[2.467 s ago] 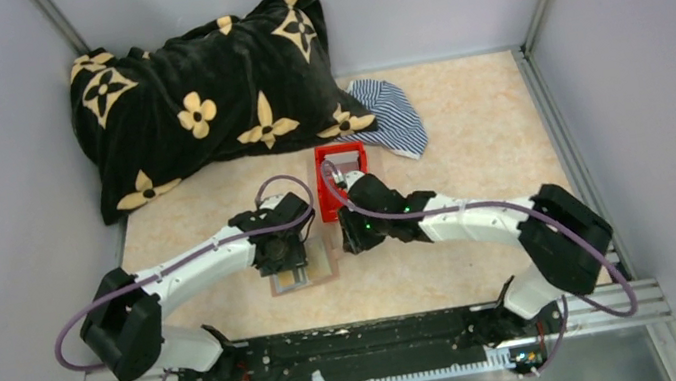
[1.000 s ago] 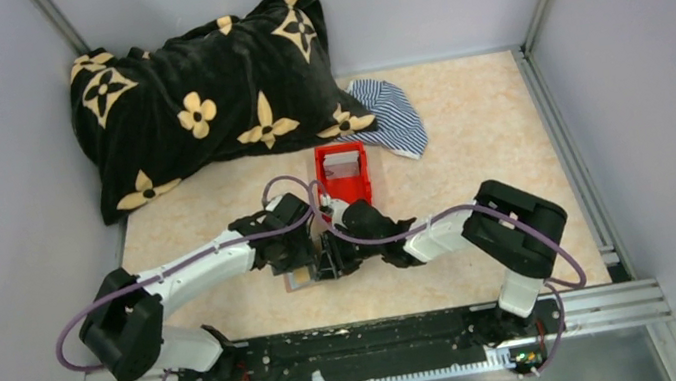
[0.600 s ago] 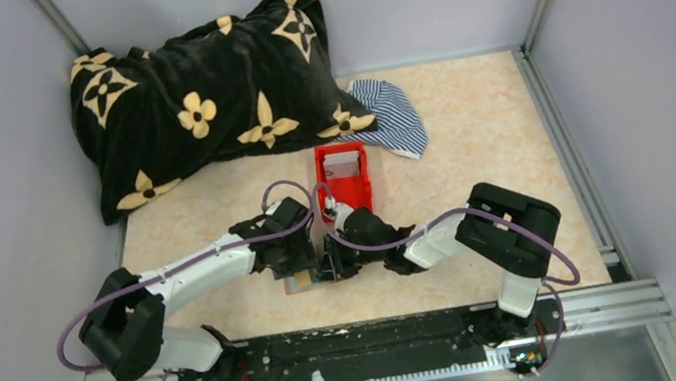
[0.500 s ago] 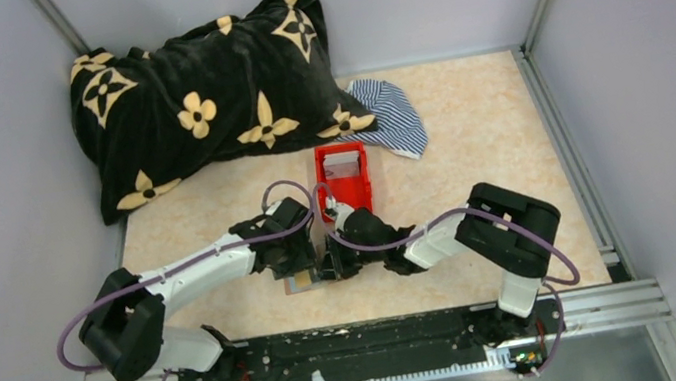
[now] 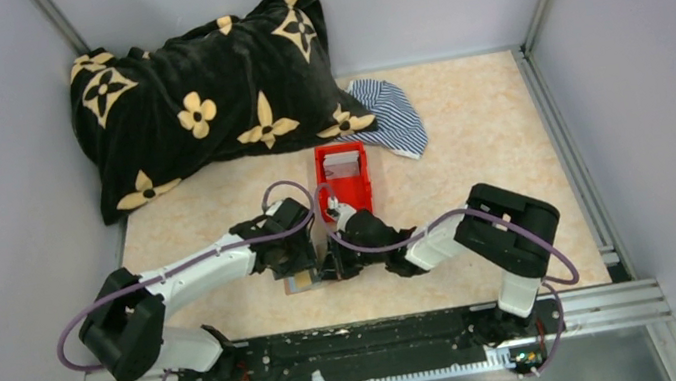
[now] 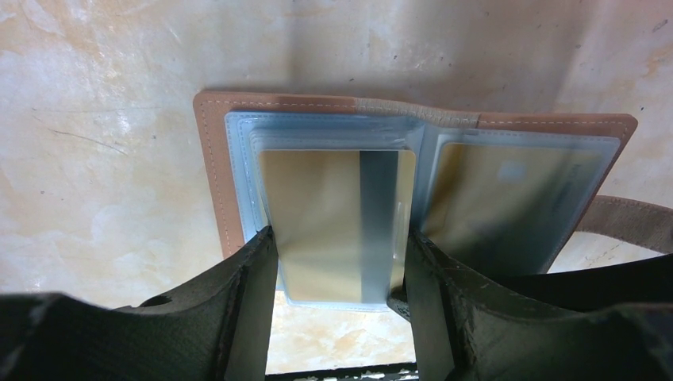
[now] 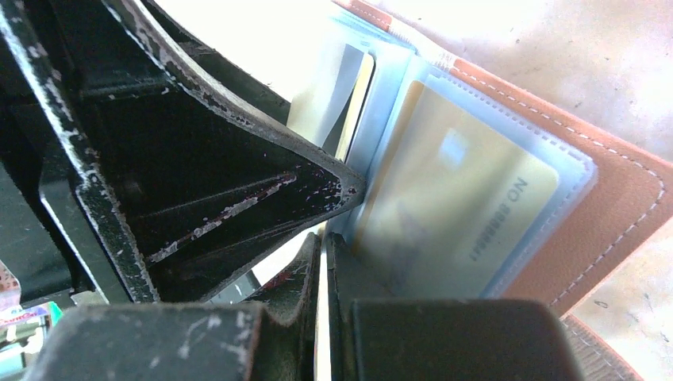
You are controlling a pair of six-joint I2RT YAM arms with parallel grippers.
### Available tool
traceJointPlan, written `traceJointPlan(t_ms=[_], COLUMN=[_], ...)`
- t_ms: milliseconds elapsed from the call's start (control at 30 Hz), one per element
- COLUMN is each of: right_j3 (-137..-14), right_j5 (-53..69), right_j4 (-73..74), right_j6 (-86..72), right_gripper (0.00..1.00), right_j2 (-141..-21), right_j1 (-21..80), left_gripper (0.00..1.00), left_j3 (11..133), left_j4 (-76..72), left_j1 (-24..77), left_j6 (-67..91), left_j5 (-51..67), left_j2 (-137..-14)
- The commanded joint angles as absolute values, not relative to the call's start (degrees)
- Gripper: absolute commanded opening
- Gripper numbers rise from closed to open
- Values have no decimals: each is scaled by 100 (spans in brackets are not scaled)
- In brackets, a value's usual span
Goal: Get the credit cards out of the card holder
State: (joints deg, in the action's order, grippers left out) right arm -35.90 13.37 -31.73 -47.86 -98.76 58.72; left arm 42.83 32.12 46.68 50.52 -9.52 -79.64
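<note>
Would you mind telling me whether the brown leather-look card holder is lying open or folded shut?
Open: the brown leather-look card holder lies spread flat, tan cards visible in both inner panels.

Table contents, back to front.
We record the pillow at the back left of the table, with the cloth just beside its right end; the bin stands in front of both, near the middle. In front of the bin and slightly left lies the holder, open flat on the table, between the left gripper on its left and the right gripper on its right. The left gripper's fingers stand either side of one leaf's sleeves, where a card sits. A second card sits in the other leaf, with the right gripper's tip at its sleeve edge, beside the fold.
</note>
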Motion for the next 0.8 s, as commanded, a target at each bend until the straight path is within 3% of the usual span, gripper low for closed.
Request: traceJointPlan(t_ms=[0, 100, 233, 767], right_j3=[-3595, -3572, -3522, -3346], right_j5=[1134, 1140, 1127, 844], right_j4=[-3884, -3897, -3968, -3566], right_j6=[-4804, -4803, -4858, -4899], right_gripper=[0, 0, 0, 0], right_j2=[-9569, -9550, -9546, -9065], right_j1=[5932, 5937, 5932, 5894], left_gripper=[57, 70, 72, 62], left_j3=[4335, 4433, 4546, 4047], left_j4=[2969, 3032, 3278, 3423], left_j1=[4777, 4776, 4773, 4654], left_j6=[5238, 5246, 5273, 5683], left_j5=[-771, -930, -1325, -2138], left_j2=[-7914, -7791, -7511, -6771])
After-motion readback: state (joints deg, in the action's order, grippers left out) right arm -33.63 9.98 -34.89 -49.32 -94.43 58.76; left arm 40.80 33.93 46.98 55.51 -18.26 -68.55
